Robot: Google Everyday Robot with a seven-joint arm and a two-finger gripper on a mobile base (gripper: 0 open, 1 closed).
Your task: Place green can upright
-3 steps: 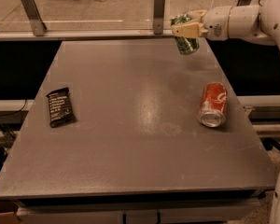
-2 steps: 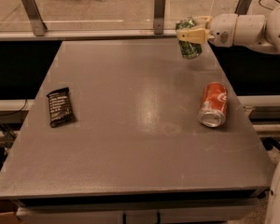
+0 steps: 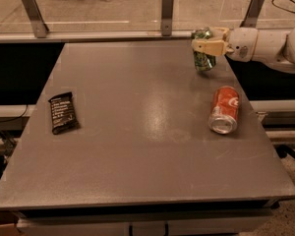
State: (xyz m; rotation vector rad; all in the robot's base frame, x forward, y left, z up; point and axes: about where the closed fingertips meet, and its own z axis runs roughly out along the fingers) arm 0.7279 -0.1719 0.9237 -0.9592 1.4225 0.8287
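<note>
Green can is clamped in the robot's tool over the far right corner of the grey counter, roughly upright with a slight tilt; whether it touches the surface cannot be told. At left, a black snack packet lies flat. Toward the right edge, a red can lies on its side, apart from the tool.
</note>
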